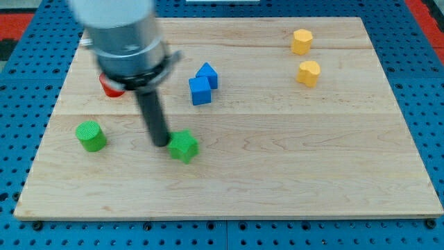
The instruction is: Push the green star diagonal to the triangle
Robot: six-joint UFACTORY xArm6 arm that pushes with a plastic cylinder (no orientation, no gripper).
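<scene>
Right now the green star (184, 146) sits on the wooden board (277, 173), low and left of centre in the view. It is a small bright green block with a notched, lumpy outline; its points are soft in this picture, so the star shape is only roughly readable. My tip (160, 143) is just beside it on the view's left, touching or very nearly so; I cannot tell which. The rod has no jaws, so there is nothing to spread or press together.

A green cylinder (91, 135) stands well apart towards the view's left. Two blue blocks (202, 85), touching each other, lie above the star; one looks cube-like, the other pointed. A red block (109, 86) is partly hidden behind the arm. Two yellow blocks (305, 57) sit near the view's top right. I can read no writing or labels anywhere.
</scene>
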